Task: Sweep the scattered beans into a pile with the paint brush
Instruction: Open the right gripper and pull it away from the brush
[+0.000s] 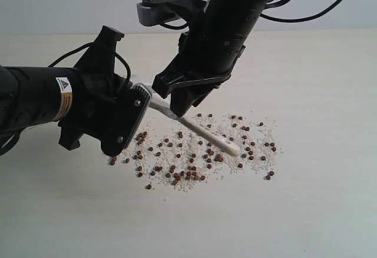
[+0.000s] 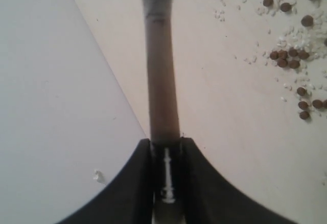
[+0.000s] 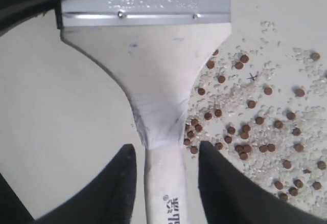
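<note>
The paint brush (image 1: 206, 133) lies slanted over the table, its pale handle reaching out above the beans (image 1: 188, 152). My left gripper (image 1: 138, 108) is shut on the brush's bristle end; in the left wrist view the brush (image 2: 161, 81) runs edge-on out of the closed left gripper (image 2: 166, 142). My right gripper (image 1: 182, 102) is open and straddles the handle. In the right wrist view the silver ferrule and handle (image 3: 153, 70) show, with a gap on each side inside the right gripper (image 3: 164, 152). Brown beans (image 3: 245, 132) and white grains lie spread in a broad loose patch, with no compact pile.
The pale tabletop (image 1: 318, 81) stretches around the bean patch, and a light wall (image 1: 70, 5) stands behind its far edge. More beans (image 2: 288, 58) lie beside the brush in the left wrist view. Black cables trail from both arms.
</note>
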Controlling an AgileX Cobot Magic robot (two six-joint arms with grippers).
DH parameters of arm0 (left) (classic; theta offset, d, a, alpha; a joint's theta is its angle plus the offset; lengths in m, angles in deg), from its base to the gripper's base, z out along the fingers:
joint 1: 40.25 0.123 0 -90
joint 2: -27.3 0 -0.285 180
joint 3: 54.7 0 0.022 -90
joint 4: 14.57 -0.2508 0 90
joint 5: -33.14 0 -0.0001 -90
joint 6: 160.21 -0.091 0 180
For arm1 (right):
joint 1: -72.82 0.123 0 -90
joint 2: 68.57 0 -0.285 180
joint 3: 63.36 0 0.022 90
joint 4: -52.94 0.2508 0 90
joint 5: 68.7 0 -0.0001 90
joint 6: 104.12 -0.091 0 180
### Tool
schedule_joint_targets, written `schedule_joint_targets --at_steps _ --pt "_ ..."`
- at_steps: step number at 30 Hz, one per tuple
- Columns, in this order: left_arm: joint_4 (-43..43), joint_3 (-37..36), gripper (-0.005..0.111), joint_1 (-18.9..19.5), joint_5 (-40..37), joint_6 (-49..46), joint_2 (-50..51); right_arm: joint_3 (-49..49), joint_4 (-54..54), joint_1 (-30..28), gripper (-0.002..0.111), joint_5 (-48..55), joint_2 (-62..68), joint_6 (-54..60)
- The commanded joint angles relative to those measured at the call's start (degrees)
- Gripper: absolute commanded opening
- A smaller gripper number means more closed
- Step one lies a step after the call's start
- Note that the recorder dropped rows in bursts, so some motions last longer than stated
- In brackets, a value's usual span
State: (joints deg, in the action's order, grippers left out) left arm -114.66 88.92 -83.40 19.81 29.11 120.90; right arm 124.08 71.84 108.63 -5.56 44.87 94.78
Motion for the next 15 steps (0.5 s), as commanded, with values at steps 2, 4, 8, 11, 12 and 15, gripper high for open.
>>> schedule_joint_targets --at_steps 2,4,8,11,12,15 --pt "0.1 0.0 0.0 -0.3 -1.0 0.0 0.2 0.4 -1.5 -0.3 0.049 0.0 -0.3 -0.2" --pt "0.1 0.0 0.0 -0.3 -1.4 0.0 0.2 0.4 -2.7 -0.3 0.051 0.4 -0.3 -0.2" --pt "0.7 0.0 0.0 -0.3 -2.6 0.0 0.2 0.4 -12.8 -0.3 0.051 3.4 -2.4 -3.4" --pt "1.9 0.0 0.0 -0.3 -3.4 0.0 0.2 0.4 -18.6 -0.3 0.051 6.4 -5.8 -5.3" --pt "2.2 0.0 0.0 -0.3 -3.5 0.0 0.2 0.4 -19.3 -0.3 0.051 6.6 -7.3 -5.3" --pt "3.8 0.0 0.0 -0.3 -3.5 0.0 0.2 0.4 -19.6 -0.3 0.051 5.8 -12.7 -4.4"
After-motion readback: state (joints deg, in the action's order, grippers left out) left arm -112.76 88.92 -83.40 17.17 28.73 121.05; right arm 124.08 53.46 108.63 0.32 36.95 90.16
